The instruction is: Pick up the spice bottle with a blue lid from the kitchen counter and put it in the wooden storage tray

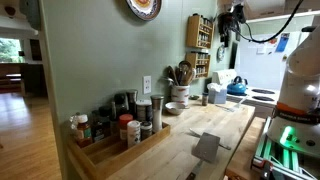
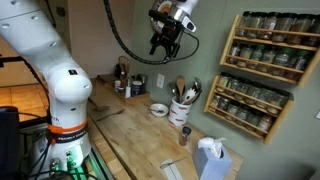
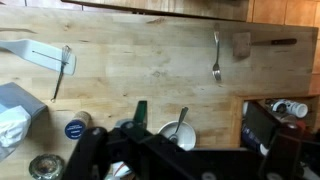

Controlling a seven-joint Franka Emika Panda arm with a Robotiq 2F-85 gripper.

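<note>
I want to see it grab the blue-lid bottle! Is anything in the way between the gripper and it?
Nothing visible. The gripper hangs high over the kitchen counter, and the blue-lid bottle stands in the open; the bowl and tissue box are only beside it.

Home kitchen: butcher-block counter (image 1: 192, 135), wall spice rack (image 2: 262, 72), kettle (image 1: 237, 87) on stove (image 1: 263, 97).
</note>
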